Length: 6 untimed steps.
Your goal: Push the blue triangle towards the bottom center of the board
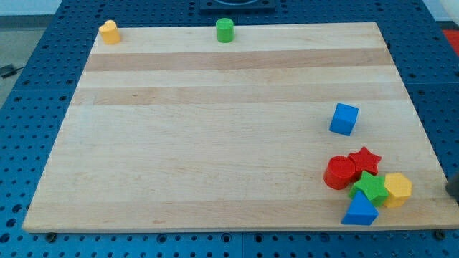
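The blue triangle (359, 211) lies at the board's bottom right, near the bottom edge. It touches the green star (369, 186) just above it. A yellow hexagon (397, 189) sits to the right of the star. A red cylinder (339, 173) and a red star (364, 159) are packed against the top of this cluster. A dark shape at the view's right edge looks like my tip (452, 191), off the board and to the right of the yellow hexagon; most of the rod is out of view.
A blue cube (344, 118) stands alone above the cluster. A green cylinder (225, 30) sits at the top edge of the wooden board (215, 143), and a yellow block (109, 32) at its top left corner. A blue perforated table surrounds the board.
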Each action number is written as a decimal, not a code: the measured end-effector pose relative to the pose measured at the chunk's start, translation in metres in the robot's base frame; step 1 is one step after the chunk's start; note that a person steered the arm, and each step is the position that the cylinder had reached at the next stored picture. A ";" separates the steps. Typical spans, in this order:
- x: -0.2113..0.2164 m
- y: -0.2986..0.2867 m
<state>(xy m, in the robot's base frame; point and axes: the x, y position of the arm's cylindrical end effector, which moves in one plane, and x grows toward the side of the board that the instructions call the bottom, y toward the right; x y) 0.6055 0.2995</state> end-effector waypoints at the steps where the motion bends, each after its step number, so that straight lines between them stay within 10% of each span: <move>1: 0.011 -0.005; 6: 0.013 -0.102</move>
<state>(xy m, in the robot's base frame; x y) 0.6185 0.1970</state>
